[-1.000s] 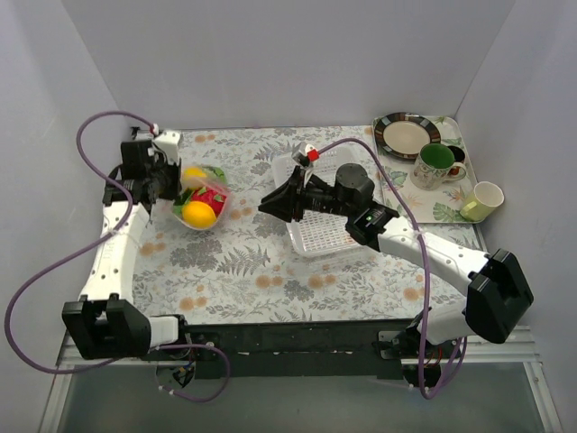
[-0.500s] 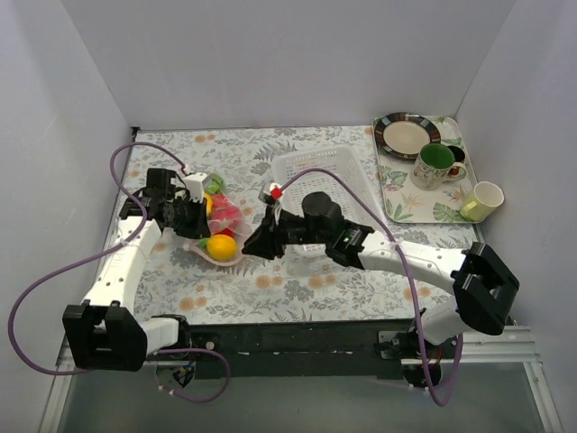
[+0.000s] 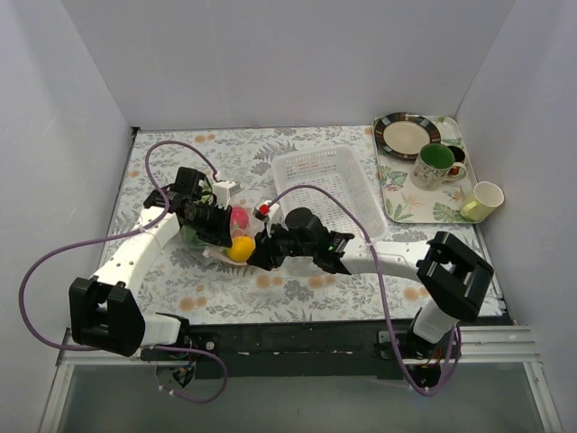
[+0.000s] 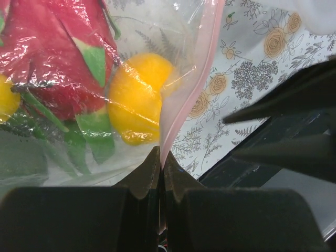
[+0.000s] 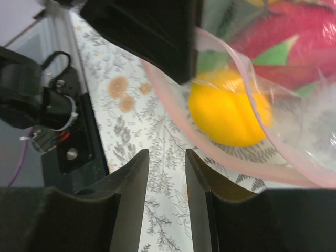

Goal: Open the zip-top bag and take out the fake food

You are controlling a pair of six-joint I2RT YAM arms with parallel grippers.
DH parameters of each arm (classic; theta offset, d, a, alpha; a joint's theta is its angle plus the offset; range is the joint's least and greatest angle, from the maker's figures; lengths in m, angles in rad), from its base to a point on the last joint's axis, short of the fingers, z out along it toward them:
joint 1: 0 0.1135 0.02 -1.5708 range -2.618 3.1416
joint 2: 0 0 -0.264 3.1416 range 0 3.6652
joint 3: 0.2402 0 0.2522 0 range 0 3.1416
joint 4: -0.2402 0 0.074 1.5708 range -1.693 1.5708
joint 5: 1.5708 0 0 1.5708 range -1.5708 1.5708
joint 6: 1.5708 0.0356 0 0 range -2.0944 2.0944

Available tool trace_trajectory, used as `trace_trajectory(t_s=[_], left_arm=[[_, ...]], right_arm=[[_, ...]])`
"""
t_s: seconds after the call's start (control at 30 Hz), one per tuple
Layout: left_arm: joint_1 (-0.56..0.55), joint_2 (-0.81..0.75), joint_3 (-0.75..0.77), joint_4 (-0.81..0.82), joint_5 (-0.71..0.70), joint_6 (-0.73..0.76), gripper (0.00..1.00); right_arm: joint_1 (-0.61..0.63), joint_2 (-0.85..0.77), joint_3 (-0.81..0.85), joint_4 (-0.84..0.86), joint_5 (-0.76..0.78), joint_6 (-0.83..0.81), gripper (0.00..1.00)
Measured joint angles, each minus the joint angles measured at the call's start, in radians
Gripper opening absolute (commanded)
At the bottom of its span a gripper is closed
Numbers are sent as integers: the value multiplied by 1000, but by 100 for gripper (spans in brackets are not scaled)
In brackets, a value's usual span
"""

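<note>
Left jaws clamped on the pink zip strip (image 4: 197, 79) of the zip-top bag (image 3: 215, 233), I hold the pouch at the centre-left of the worktop (image 3: 306, 290), the fake food (image 4: 52, 52) all inside it: a yellow lemon (image 5: 226, 107) nearest the mouth, red and green pieces behind. Right jaws stand released, nothing between them, just beside the strip's other lip. Opening is the step in hand; next, as I judge it, the right jaws must close on that free lip and draw it away from mine without tearing the film
</note>
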Motion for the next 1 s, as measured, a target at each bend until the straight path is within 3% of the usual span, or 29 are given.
trace_trajectory(t_s=[0.17,0.2,0.23,0.33,0.37,0.47,0.6,0.77,0.87,1.0], left_arm=[[0,-2,29,-12,0,7,0],[0,-4,32,-13,0,7,7],[0,-7,33,-15,1,7,39],[0,-11,45,-37,11,20,58],[0,-13,48,-43,13,23,69],[0,-24,71,-64,-6,40,77],[52,-47,140,-60,-60,91,78],[368,-15,185,53,-90,193,74],[539,103,203,142,-120,235,69],[611,301,221,206,-135,253,68]], right_arm=[[0,94,14,-40,92,-3,47],[0,111,17,-43,107,-3,49],[0,125,20,-45,122,-3,49],[0,156,39,-44,158,-11,53],[0,162,47,-42,171,-16,54],[0,166,55,-26,203,-31,60],[0,167,57,-6,236,-59,66],[1,207,106,-12,252,-76,73],[6,220,113,-13,256,-73,79],[20,230,113,-13,259,-67,92]])
